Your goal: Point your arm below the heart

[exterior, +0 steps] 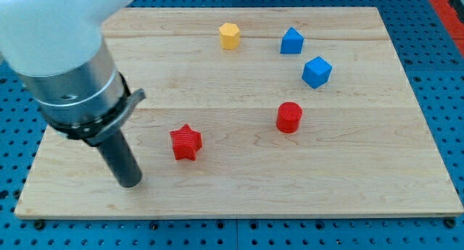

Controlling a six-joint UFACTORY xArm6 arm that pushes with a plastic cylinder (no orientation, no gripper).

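My tip (130,183) rests on the wooden board (239,185) near its bottom left. It is left of and slightly below the red star (186,142), with a gap between them. A small yellow block (229,35) sits near the view's top centre; its outline looks angular and I cannot tell whether it is a heart. It is far up and to the right of my tip. No block reads clearly as a heart.
A blue block with a peaked top (291,41) lies to the right of the yellow one. A blue cube (316,72) sits below and right of it. A red cylinder (288,117) stands right of centre. The arm's large body covers the board's top left corner.
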